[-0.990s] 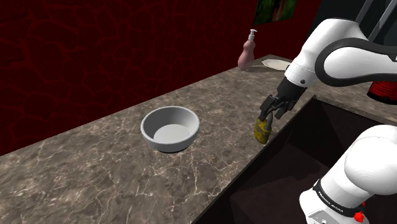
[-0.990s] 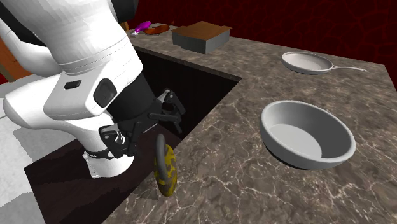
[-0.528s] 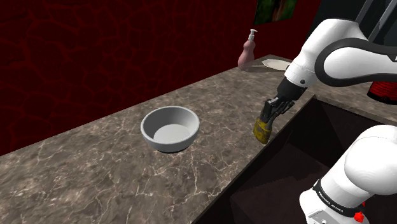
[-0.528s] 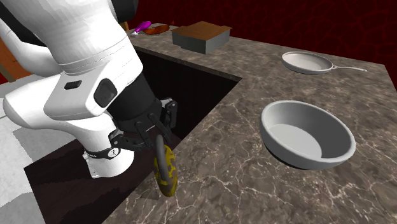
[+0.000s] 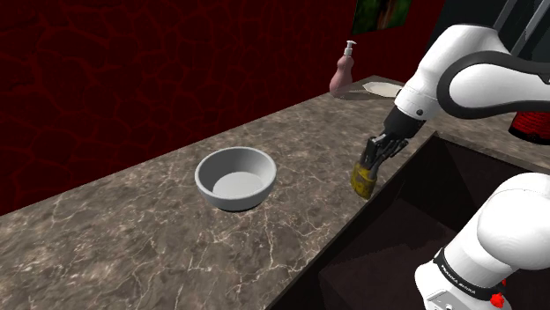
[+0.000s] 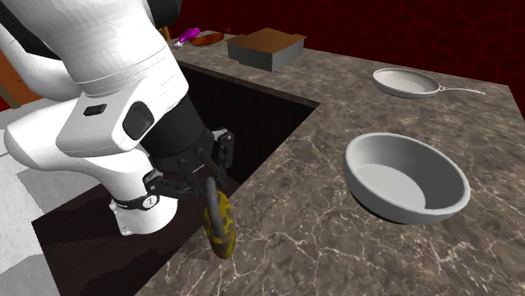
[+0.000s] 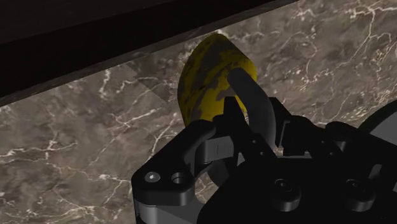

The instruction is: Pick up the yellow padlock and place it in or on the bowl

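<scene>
Here the black claw (image 5: 375, 159) is clenching around the grey, curved shackle (image 6: 210, 202) of the padlock (image 5: 362, 180), with both fingers pressing against that metal-looking arc. The padlock's body is hanging just below the claw. It is rounded and bulging, mottled yellow with darker blotches, and it is standing upright. It is sitting right at the edge where the surface (image 5: 132, 238) is dropping into a dark rectangular recess (image 5: 414, 229); I cannot tell whether its base is touching the stone. The surface is showing a brown, marble-like texture with pale veins.

The bowl (image 5: 235, 177) is resting well apart from the claw, toward the shoulder view's left. It is plain grey, round and smooth-walled, with a flat bottom. Beyond the claw, a pink pear-shaped pump bottle (image 5: 344, 72) is standing near the dark red wall. Past the bowl, a shallow grey pan (image 6: 407, 82) with a thin handle is lying flat.
</scene>
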Controlling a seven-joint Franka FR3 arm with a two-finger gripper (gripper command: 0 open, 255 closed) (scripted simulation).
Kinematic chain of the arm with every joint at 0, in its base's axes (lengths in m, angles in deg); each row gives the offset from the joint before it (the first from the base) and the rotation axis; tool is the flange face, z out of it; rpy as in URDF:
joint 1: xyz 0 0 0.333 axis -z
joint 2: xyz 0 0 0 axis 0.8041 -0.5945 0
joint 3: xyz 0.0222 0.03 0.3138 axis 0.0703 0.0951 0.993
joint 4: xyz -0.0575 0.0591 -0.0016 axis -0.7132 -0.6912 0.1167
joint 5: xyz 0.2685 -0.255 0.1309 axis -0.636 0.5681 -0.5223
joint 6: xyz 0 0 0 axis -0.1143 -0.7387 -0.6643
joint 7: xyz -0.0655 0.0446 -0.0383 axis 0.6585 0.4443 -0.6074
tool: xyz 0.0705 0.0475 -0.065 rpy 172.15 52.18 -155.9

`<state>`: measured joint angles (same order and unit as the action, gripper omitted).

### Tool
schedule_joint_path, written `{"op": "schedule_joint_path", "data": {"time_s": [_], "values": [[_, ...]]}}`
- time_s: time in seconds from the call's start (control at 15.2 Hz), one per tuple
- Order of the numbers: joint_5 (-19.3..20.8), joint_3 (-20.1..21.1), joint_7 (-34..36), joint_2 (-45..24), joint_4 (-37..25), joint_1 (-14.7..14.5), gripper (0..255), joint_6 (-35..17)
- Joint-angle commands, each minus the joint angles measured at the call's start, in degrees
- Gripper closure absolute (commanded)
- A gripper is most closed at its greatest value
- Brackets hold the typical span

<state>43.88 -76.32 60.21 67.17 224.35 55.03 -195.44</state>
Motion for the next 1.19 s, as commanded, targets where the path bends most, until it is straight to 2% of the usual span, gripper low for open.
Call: {"op": "schedule_joint_path", "data": {"time_s": [0.0,1.12], "values": [[0.2,-0.1,0.2,0.0,-1.2,0.1,255,1.2],[2.0,-1.3,2.2,-1.6,-14.9,0.8,255,13.1]]}}
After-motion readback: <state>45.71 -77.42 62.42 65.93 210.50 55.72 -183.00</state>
